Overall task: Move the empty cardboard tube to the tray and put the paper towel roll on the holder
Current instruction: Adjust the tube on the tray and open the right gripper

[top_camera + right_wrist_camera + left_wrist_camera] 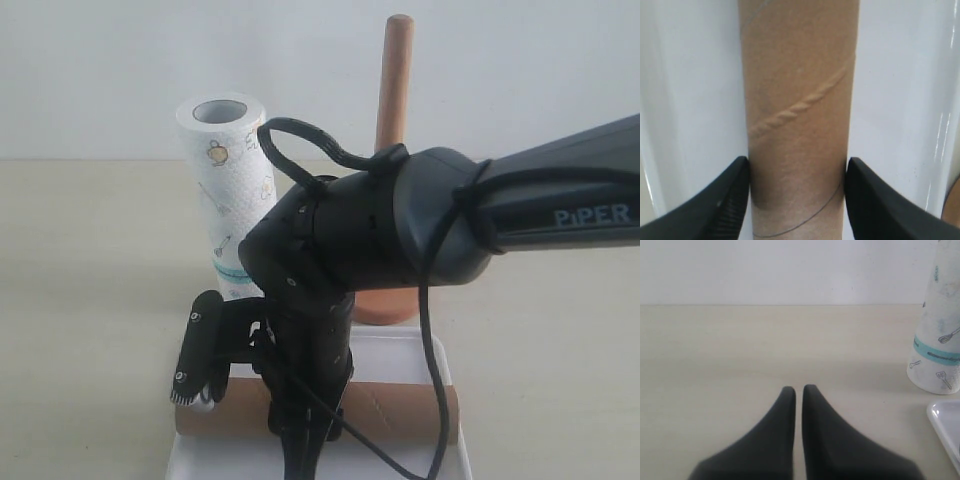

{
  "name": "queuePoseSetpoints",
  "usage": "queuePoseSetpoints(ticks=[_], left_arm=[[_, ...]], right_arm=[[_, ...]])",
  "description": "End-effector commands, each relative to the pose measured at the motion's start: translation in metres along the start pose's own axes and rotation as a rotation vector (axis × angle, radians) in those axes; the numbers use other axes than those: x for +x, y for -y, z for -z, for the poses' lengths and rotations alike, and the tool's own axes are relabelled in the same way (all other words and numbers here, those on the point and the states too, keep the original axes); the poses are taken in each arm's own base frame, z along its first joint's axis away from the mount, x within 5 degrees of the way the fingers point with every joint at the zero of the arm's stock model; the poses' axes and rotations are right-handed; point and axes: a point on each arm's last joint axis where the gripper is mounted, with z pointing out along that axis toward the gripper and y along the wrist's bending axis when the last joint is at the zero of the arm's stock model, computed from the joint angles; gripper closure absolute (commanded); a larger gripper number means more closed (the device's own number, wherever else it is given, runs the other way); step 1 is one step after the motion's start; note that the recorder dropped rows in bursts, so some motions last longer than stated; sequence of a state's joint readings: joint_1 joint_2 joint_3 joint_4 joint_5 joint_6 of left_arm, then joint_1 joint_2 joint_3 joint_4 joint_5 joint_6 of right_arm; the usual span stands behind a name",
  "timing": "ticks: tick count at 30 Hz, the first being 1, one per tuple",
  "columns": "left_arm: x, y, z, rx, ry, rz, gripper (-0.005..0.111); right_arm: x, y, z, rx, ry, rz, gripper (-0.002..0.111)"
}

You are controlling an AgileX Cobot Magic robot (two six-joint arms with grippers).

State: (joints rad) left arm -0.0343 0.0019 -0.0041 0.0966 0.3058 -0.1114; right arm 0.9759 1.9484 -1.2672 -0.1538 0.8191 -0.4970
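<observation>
Pale beige tabletop (80, 300) w/ a plain white wall (120, 60) behind in the exterior view; thick white paper towel roll (228, 190), printed w/ small utensil drawings and a teal band, stands upright on the table just behind the far left corner of the flat white plastic tray (443, 362); orange-brown wooden holder (396, 80) stands to the roll's right, apart from it, slim post upright, round base just beyond the tray's far rim, mid part hidden by the arm; black right arm (400, 230) marked PiPER comes in from the right edge and bends down over the tray; long plain brown cardboard tube (400, 410) lies flat on the tray, running side to side. Left wrist view: left gripper (799, 388) hangs over bare tabletop, dark fingers (785, 405) closed to a thin slit w/ nothing btwn them; roll stands near, w/ a rounded tray corner just beside its foot. Right wrist view: right gripper (796, 165) straddles the tube, one black fingertip (737, 172) against each side, clamped on it; tube lies on the tray's white floor, spiral seam showing.
</observation>
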Motion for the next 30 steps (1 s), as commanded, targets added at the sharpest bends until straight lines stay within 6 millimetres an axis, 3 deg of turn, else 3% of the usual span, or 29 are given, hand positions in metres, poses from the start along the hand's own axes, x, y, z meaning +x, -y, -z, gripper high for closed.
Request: queuePoseSetpoints(ticks=[1,16,24,30], left_arm=[[0.0012,-0.0002,-0.0003,-0.003,-0.002,-0.002,0.103],[0.0012,-0.0002,-0.0003,-0.003,-0.002,-0.002,0.103],[0.0012,-0.0002,-0.0003,-0.003,-0.002,-0.002,0.103],[0.0012,-0.0002,-0.0003,-0.003,-0.002,-0.002,0.103]], right_arm=[[-0.0018,0.0007,-0.002,0.007,0.012,0.012,0.107],[-0.0045,0.0011,-0.0019,0.011,0.041,-0.009,0.105],[-0.0036,0.0005,-0.002,0.003,0.031,-0.009,0.048],[-0.0034,0.0003,-0.002,0.002,0.029,-0.022,0.037]])
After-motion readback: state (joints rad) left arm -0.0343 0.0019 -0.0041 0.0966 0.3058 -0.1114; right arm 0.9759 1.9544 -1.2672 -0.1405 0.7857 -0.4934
